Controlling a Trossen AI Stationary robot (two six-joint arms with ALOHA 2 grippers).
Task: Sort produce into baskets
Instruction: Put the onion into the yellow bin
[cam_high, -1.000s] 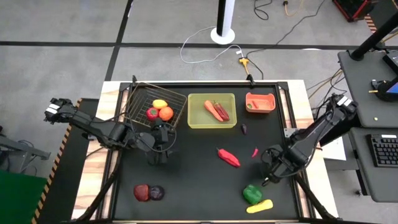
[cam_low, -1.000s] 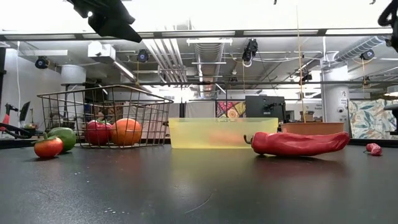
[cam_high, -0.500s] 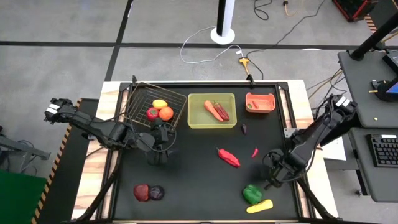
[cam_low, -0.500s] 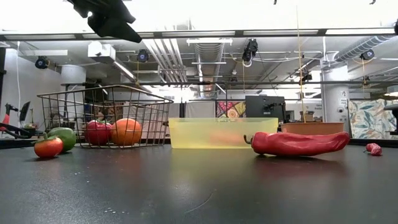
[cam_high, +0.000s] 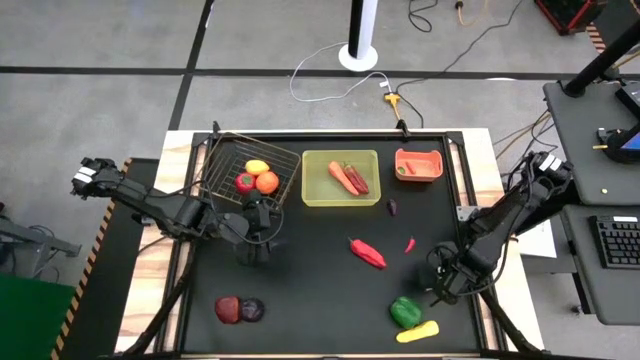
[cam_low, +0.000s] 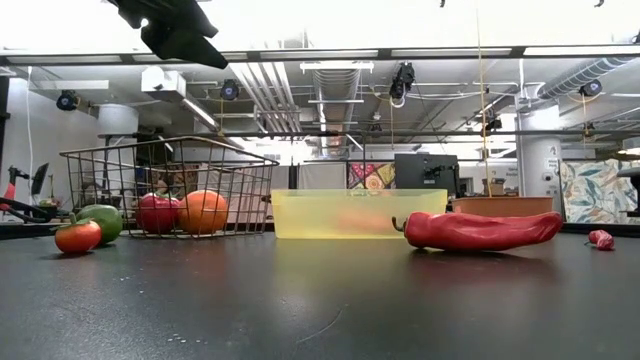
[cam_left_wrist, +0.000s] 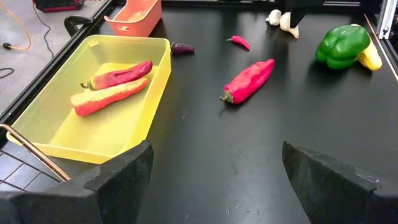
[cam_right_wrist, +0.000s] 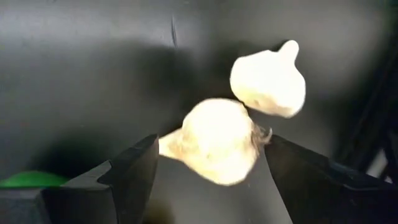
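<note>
Just beside the glossy green toy pepper (cam_high: 405, 312), toward the right edge of the black table (cam_high: 310, 290), your right gripper (cam_high: 446, 287) hangs low over 2 white toy garlic bulbs (cam_right_wrist: 217, 140). Its fingers (cam_right_wrist: 134, 168) stand spread on either side of the nearer bulb, not yet closed on it. The second bulb (cam_right_wrist: 268, 82) lies touching or almost touching the first, so the next move, as you may judge it, calls for a straight descent and a close that takes 1 bulb without nudging the other.

Room is tight there: the table's raised rim runs close behind the gripper, and the pepper with the yellow lemon-like piece (cam_high: 417, 331) against it sits on the other side. Lifting up and away from the pepper looks the freest path.

Well across the table from the pepper, your left gripper (cam_high: 256, 240) waits with its fingers (cam_left_wrist: 121, 177) apart and empty, beside the dark wire-mesh basket (cam_high: 225, 150). The translucent yellow-green tray (cam_high: 315, 195) and the small salmon-red bin (cam_high: 400, 175) stand along the far edge, with open tabletop between them and the pepper except for a long red toy chili (cam_high: 367, 253), a small red one and a small dark purple piece.
</note>
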